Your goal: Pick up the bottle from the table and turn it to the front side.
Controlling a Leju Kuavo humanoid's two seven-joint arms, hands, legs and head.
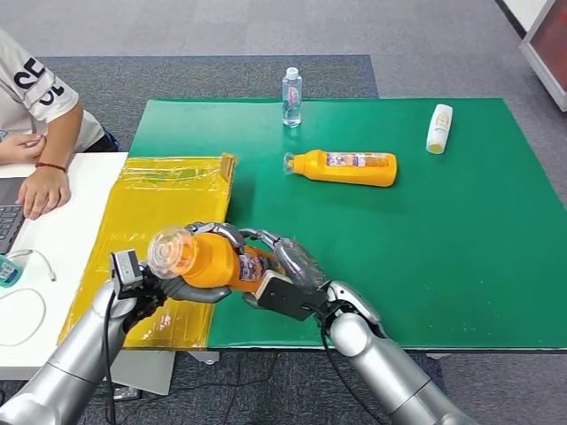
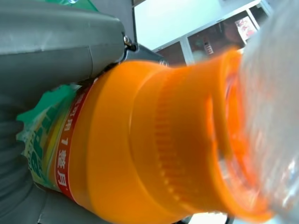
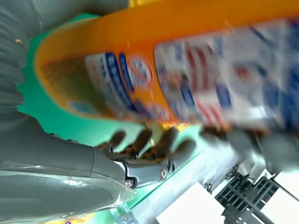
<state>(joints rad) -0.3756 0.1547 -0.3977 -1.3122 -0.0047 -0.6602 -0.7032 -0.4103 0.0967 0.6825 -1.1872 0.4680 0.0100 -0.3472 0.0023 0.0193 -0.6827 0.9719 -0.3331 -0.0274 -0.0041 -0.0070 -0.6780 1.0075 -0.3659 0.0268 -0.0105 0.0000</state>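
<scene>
An orange bottle (image 1: 213, 258) with a clear cap (image 1: 167, 251) and a printed label is held lying level above the near edge of the green mat (image 1: 434, 266). My left hand (image 1: 151, 292) grips it from below at the neck end, cap pointing to my left. My right hand (image 1: 284, 274) wraps its fingers (image 1: 257, 237) over the base end. In the left wrist view the orange neck (image 2: 159, 140) lies against my grey thumb (image 2: 60, 46). In the right wrist view the labelled body (image 3: 176, 70) runs just past my dark fingers (image 3: 148, 144).
A second orange bottle (image 1: 345, 168) lies on its side mid-mat. A small clear water bottle (image 1: 291, 96) stands at the far edge, and a white bottle (image 1: 439, 128) lies at the far right. A yellow bag (image 1: 167, 199) covers the left side. A person's hands (image 1: 43, 190) rest by a laptop.
</scene>
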